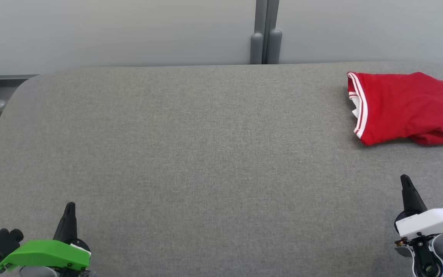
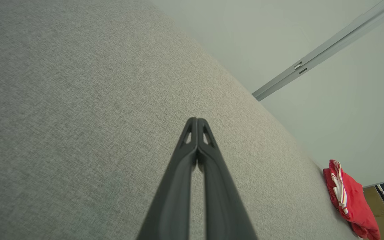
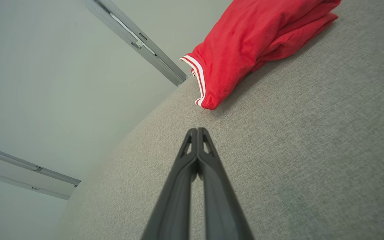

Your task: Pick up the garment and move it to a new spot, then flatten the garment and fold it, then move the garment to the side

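The garment [image 1: 406,107] lay at the far right corner of the tabletop [image 1: 206,154]. The right gripper [image 1: 405,179] was before it, apart; the left gripper [image 1: 70,206] at the near left.

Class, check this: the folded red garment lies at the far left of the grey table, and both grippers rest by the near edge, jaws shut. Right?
The side is wrong: the red garment lies at the far right of the grey table, as the head view shows. The left gripper and right gripper do rest by the near edge, jaws shut.
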Motion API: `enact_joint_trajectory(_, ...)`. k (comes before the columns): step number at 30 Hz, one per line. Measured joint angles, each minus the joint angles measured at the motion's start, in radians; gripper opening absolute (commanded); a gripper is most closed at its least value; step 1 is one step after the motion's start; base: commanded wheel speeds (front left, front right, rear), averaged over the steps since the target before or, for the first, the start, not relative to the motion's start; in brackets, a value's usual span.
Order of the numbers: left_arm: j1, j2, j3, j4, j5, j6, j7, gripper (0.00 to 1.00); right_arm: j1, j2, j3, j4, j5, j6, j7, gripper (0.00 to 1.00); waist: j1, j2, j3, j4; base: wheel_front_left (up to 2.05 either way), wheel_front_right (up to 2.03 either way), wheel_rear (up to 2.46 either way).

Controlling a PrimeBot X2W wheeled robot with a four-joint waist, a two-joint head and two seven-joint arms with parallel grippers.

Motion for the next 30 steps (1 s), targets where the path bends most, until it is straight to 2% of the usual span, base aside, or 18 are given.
enact_joint_trajectory(30,-0.031,-0.053,0.08,0.014,-0.306,-0.062,0.098,0.0,-0.058,0.058,-0.075,0.029,0.371,0.057,0.094,0.0,0.0,0.0,-0.013,-0.017,0.0,0.0,0.0)
